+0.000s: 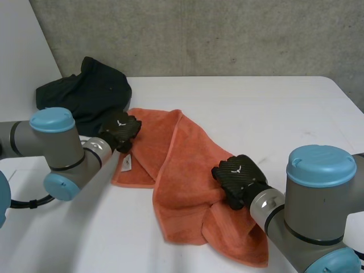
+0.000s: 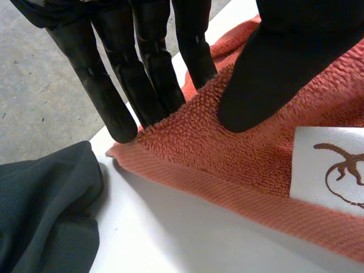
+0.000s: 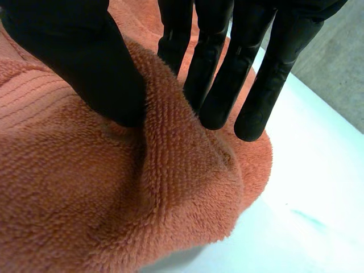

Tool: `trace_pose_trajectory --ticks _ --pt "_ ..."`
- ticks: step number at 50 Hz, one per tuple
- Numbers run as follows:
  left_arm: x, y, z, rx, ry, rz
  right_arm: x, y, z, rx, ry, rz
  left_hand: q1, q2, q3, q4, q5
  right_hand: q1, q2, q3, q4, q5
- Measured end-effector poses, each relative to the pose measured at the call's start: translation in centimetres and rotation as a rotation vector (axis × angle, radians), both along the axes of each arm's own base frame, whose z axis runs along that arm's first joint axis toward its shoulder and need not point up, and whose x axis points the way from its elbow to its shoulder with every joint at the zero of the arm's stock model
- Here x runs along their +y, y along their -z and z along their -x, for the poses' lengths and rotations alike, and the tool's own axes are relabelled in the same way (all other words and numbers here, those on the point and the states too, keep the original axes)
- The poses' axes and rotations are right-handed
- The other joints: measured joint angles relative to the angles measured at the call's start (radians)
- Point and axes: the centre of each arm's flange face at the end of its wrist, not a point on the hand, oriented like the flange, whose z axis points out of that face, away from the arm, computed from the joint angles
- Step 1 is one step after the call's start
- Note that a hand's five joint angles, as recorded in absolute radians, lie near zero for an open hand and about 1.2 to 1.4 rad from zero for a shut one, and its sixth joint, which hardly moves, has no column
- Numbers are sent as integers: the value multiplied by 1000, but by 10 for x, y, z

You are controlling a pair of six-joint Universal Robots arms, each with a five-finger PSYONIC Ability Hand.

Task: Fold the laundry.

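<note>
I have my left hand [image 1: 120,129] pinching a corner of the orange towel [image 1: 185,170] near its label [image 1: 126,164]. My right hand [image 1: 238,177] pinches a raised fold toward the near end, on the table [image 1: 284,114].

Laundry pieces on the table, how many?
2: an orange towel at centre, pinched by the left robot hand and right robot hand, and a dark garment bunched at the far left.

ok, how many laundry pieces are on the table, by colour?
orange terry towel: 1
black crumpled cloth garment: 1
total: 2
</note>
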Motion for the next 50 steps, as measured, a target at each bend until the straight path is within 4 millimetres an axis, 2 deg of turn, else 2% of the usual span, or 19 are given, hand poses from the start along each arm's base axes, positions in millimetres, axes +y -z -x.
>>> trace_pose_trajectory --ticks 7,13,14,19,20,21,23,24,26,27,28,30,31,32,35,42,44,45,50 --pt "8 -9 6 -26 5 28 -7 -13 0 -14 -1 45 0 33 29 36 8 18 1 11 14 18" --pt "27 -61 5 -10 -30 112 -39 -56 20 -119 111 129 0 34 29 36 8 21 1 11 14 18" --pt "34 -78 3 4 -36 137 -46 -63 25 -143 136 141 0 34 29 36 8 21 1 11 14 18" --pt "60 -127 -2 73 -40 209 -94 -91 58 -305 298 156 0 35 35 36 8 21 1 11 14 18" --pt "67 -137 -3 95 -38 223 -109 -92 68 -348 347 144 0 35 35 36 8 21 1 11 14 18" --pt "67 -137 -3 95 -38 223 -109 -92 68 -348 347 144 0 35 35 36 8 21 1 11 14 18" --pt "81 -157 -5 145 -32 243 -145 -85 92 -432 459 91 0 35 35 36 8 21 1 11 14 18" --pt "85 -161 -6 159 -29 246 -149 -83 94 -440 473 80 0 39 42 37 8 21 1 11 14 18" --pt "92 -167 -6 185 -22 243 -171 -65 109 -468 552 -8 0 39 42 39 8 -226 -309 -301 -301 -266" --pt "94 -168 -5 191 -19 242 -176 -59 112 -469 574 -40 0 39 42 39 8 -242 -326 -319 -318 -281" --pt "98 -168 -4 202 -11 235 -182 -46 117 -459 613 -114 0 39 42 40 8 -410 -504 -492 -492 -447" --pt "99 -169 -3 205 -8 233 -183 -42 118 -453 624 -140 0 39 42 40 8 -410 -504 -492 -492 -447" --pt "102 -168 -1 209 -1 227 -184 -37 119 -441 640 -182 0 39 42 40 8 -697 -856 -844 -847 -794" --pt "105 -167 2 212 11 217 -184 -30 120 -421 658 -246 0 40 42 40 8 -745 -942 -943 -935 -890" --pt "109 -165 6 213 23 208 -181 -31 120 -408 659 -276 0 40 42 40 8 -746 -950 -954 -939 -899" --pt "116 -163 12 208 47 189 -153 -81 113 -352 515 -160 0 40 42 40 8 -746 -951 -957 -939 -903" --pt "116 -163 13 209 48 189 -150 -84 112 -342 503 -148 0 40 42 40 8 -746 -951 -957 -939 -903" --pt "119 -164 14 209 55 188 -131 -100 110 -277 437 -80 0 40 42 40 8 -746 -951 -957 -939 -903" --pt "127 -161 17 203 71 171 -98 -106 103 -160 345 -19 0 40 42 40 8 -746 -951 -957 -939 -903"
